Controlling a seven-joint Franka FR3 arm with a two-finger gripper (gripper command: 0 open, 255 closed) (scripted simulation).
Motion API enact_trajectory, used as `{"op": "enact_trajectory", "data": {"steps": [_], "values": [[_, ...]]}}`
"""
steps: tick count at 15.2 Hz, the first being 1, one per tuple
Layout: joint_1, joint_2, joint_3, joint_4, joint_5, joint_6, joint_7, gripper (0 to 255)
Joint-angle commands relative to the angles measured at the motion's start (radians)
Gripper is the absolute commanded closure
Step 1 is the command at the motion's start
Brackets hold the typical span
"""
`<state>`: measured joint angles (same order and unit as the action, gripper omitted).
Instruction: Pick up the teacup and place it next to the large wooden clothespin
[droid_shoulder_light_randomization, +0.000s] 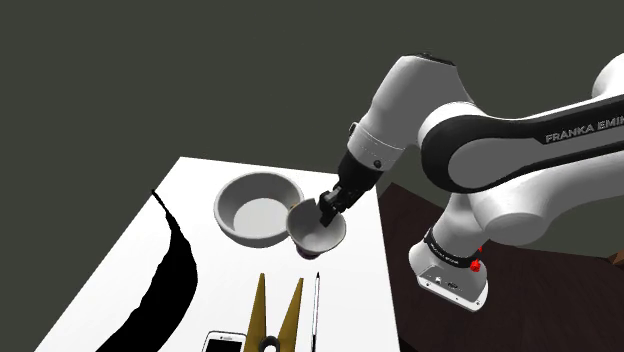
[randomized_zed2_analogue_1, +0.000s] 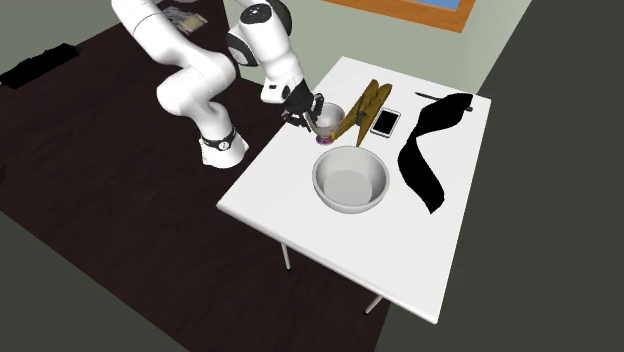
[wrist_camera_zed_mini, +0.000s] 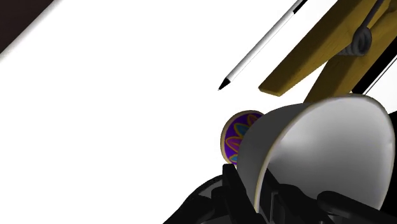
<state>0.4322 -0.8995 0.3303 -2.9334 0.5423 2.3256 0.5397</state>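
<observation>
The teacup (droid_shoulder_light_randomization: 318, 232) is grey-white, tilted, and hangs just above the white table (droid_shoulder_light_randomization: 120, 270). My gripper (droid_shoulder_light_randomization: 328, 208) is shut on its rim, one finger inside and one outside. In the wrist view the cup (wrist_camera_zed_mini: 324, 146) sits right at the gripper (wrist_camera_zed_mini: 254, 194). The large wooden clothespin (droid_shoulder_light_randomization: 275, 318) lies flat a short way from the cup, toward the shoulder view's bottom edge. It shows beyond the cup in the wrist view as the clothespin (wrist_camera_zed_mini: 324, 57). From the second exterior view, teacup (randomized_zed2_analogue_1: 328, 112) and gripper (randomized_zed2_analogue_1: 308, 115) are beside the clothespin (randomized_zed2_analogue_1: 362, 105).
A large grey bowl (droid_shoulder_light_randomization: 258, 207) stands close beside the cup. A small purple patterned disc (wrist_camera_zed_mini: 238, 137) is the foot of the cup. A slim pen (droid_shoulder_light_randomization: 316, 310) lies beside the clothespin, a phone (droid_shoulder_light_randomization: 225, 342) nearby. A flat black shape (droid_shoulder_light_randomization: 170, 280) crosses the table.
</observation>
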Motion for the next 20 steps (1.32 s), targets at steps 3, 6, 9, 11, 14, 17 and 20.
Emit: {"op": "enact_trajectory", "data": {"steps": [3,6,9,11,14,17,20], "values": [[0.015,0.037,0.011,-0.036,0.029,0.073,-0.019,255],[0.029,0.074,0.019,-0.060,0.054,0.132,-0.033,255],[0.046,0.122,0.027,-0.084,0.085,0.203,-0.053,255],[0.046,0.122,0.027,-0.084,0.085,0.203,-0.053,255],[0.046,0.122,0.027,-0.084,0.085,0.203,-0.053,255],[0.046,0.122,0.027,-0.084,0.085,0.203,-0.053,255],[0.047,0.121,0.027,-0.085,0.086,0.202,-0.052,0]]}}
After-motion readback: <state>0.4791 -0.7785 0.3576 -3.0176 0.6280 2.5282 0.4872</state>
